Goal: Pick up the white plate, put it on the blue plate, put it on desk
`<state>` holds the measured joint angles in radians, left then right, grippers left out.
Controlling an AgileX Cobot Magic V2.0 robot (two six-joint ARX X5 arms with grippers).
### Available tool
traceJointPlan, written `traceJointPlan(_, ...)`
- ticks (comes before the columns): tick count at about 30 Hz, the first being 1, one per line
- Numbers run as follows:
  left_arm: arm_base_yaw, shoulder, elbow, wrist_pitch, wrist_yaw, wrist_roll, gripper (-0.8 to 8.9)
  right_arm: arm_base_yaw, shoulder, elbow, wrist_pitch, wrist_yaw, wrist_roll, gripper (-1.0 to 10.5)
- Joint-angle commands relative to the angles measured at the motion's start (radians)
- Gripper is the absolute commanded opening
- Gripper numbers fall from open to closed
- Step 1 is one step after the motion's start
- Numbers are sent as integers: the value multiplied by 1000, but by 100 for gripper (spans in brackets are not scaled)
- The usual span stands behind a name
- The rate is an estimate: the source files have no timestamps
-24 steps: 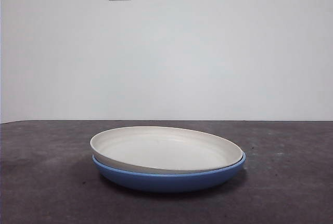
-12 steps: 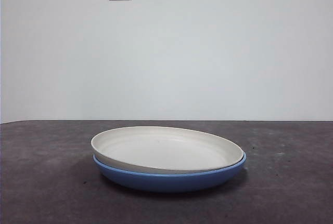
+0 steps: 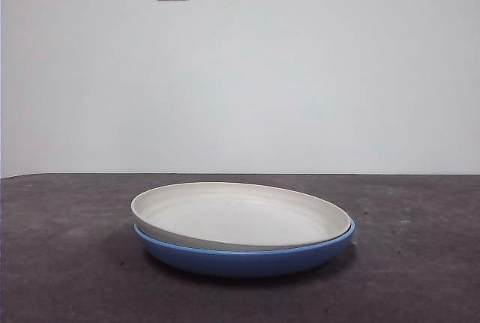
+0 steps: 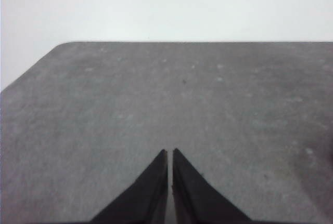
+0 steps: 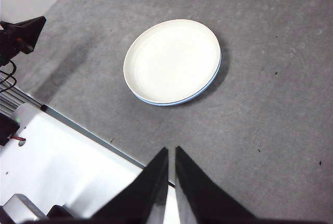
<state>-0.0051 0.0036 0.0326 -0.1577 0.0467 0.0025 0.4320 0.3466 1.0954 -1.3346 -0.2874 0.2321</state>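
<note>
White plate sits nested in blue plate on bench. My left end effector and right end effector: both closed, empty.

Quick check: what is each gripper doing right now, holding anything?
Left gripper: shut, empty, over bare desk.
Right gripper: shut, empty, high up and off to the side of the white plate stacked on the blue plate.
</note>
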Motion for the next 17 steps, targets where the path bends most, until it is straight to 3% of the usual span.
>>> traceJointPlan(1, 7, 0, -21, -31, -15, 8, 19, 6, 2, 18, -35, 0, -9, 20)
traceJointPlan(17, 7, 0, -21, -30, -25, 8, 19, 6, 2, 18, -35, 0, -9, 19)
